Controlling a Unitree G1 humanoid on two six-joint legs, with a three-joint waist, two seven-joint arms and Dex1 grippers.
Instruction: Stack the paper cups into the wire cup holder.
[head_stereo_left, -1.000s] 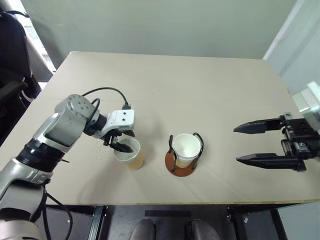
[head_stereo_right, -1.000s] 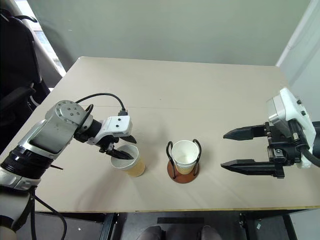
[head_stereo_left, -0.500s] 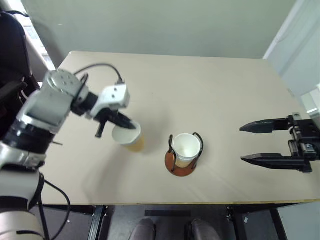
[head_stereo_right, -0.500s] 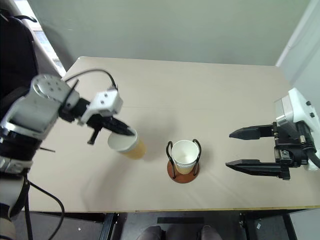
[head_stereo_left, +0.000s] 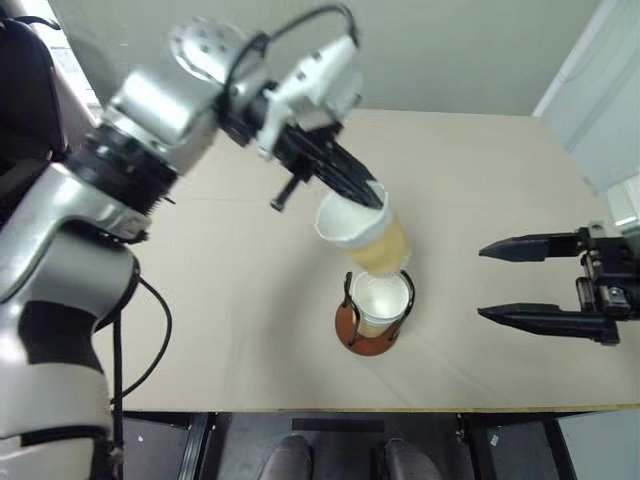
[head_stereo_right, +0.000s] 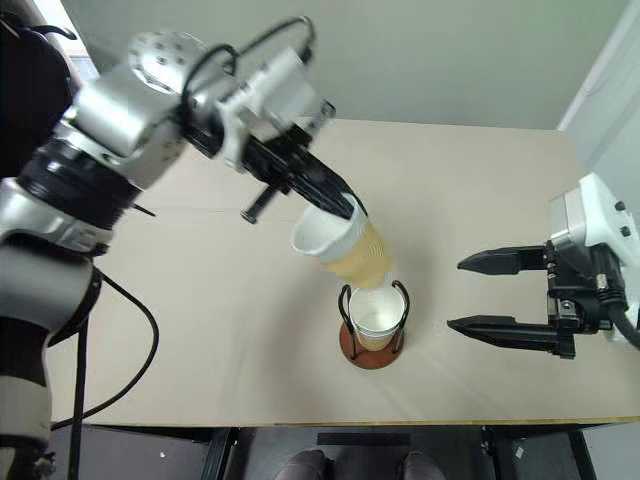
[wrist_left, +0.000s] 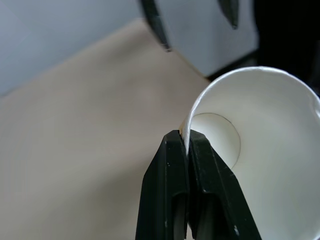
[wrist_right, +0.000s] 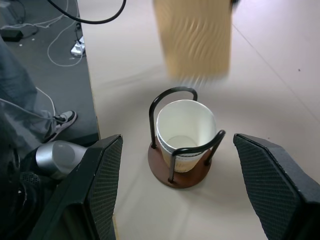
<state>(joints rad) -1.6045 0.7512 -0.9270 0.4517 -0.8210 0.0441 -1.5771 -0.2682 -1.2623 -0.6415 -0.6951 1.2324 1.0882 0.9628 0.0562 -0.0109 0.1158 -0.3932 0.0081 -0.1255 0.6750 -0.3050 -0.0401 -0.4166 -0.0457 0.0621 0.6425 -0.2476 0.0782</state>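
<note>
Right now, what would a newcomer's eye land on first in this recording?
First, the left claw, shut on the rim of a tilted paper cup held in the air just above the wire cup holder. That holder stands near the table's front edge with another paper cup already inside. The open right claw hovers beside it.

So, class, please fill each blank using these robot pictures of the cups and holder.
1. The left gripper pinches the lifted paper cup by its ____.
2. The wire cup holder already holds ____ cup.
3. The right gripper has ____ jaws.

Missing words: rim; one; open
</note>
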